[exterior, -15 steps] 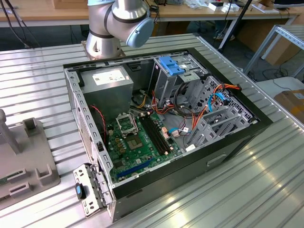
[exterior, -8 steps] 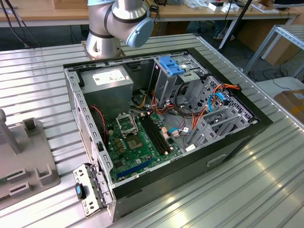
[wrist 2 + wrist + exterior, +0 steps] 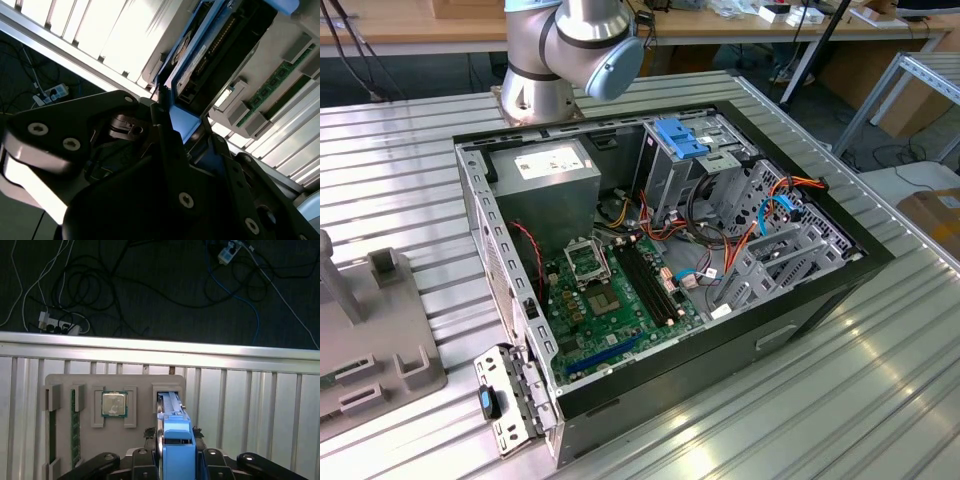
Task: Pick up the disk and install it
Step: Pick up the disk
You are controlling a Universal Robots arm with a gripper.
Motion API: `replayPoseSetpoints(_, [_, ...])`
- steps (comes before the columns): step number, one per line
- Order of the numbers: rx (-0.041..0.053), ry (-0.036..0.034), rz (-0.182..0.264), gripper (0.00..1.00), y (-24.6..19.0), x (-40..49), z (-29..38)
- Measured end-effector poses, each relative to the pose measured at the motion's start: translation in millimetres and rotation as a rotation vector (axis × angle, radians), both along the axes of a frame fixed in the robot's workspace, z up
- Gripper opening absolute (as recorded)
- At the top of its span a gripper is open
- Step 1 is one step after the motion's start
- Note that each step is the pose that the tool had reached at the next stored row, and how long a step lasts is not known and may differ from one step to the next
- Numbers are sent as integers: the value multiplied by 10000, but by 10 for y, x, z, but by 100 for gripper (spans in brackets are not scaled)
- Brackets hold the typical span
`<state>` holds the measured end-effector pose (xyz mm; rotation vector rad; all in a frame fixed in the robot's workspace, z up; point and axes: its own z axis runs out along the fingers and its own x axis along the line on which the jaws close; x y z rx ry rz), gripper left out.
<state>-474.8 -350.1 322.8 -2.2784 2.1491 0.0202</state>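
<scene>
The jaws of the gripper [image 3: 175,437] stand narrow, closed against both sides of the blue carrier end of the disk [image 3: 169,402]. In the second wrist view the same grip shows, with the gripper [image 3: 187,130] clamping the blue end while the disk [image 3: 220,45] reaches away from it.

The disk stands on edge in a slot of the grey holder plate [image 3: 65,382], at the plate's end opposite the memory stick [image 3: 74,425]. Its long axis runs straight from the jaws to that slot: the blue end points at the jaws and the other end sits in the slot. A processor chip [image 3: 114,404] lies in the pocket of the plate just beside the disk's slot. The plate rests on the ribbed metal worktop [image 3: 250,405].
</scene>
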Motion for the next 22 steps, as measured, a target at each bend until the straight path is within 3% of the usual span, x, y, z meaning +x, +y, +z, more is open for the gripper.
replayPoseSetpoints(3, [-10, -1, 1, 37, 0, 0, 79])
replayPoseSetpoints(6, [-53, -2, 1, 37, 0, 0, 246])
replayPoseSetpoints(9, [-69, 0, 1, 37, 0, 0, 347])
replayPoseSetpoints(22, [-65, -3, 0, 37, 0, 0, 357])
